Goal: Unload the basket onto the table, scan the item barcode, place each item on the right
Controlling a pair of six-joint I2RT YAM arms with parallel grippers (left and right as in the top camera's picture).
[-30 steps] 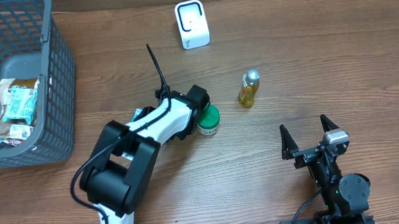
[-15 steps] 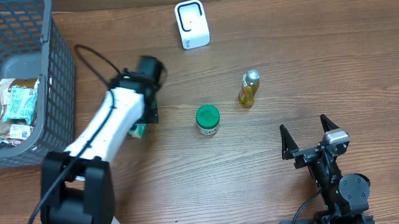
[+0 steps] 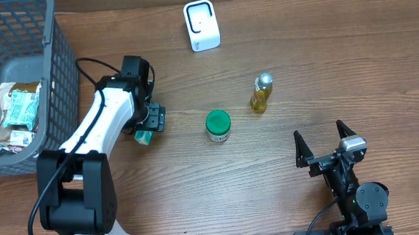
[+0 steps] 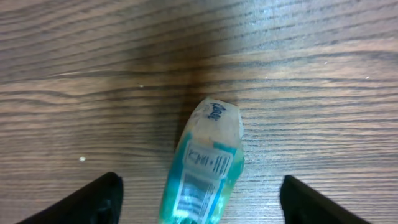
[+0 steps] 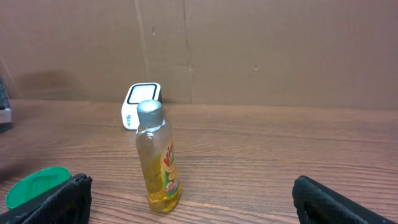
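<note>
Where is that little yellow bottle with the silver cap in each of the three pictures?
Overhead: the yellow bottle stands upright, right of centre.
Left wrist: not in it.
Right wrist: the yellow bottle stands left of centre.
Shared landmark: the white scanner, also in the right wrist view.

obstacles: green-lidded jar, bottle mid-table | free: bare wood between jar and scanner

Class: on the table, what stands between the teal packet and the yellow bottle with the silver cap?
A round jar with a green lid, seen in the overhead view, between the teal plastic packet and the yellow silver-capped bottle.
</note>
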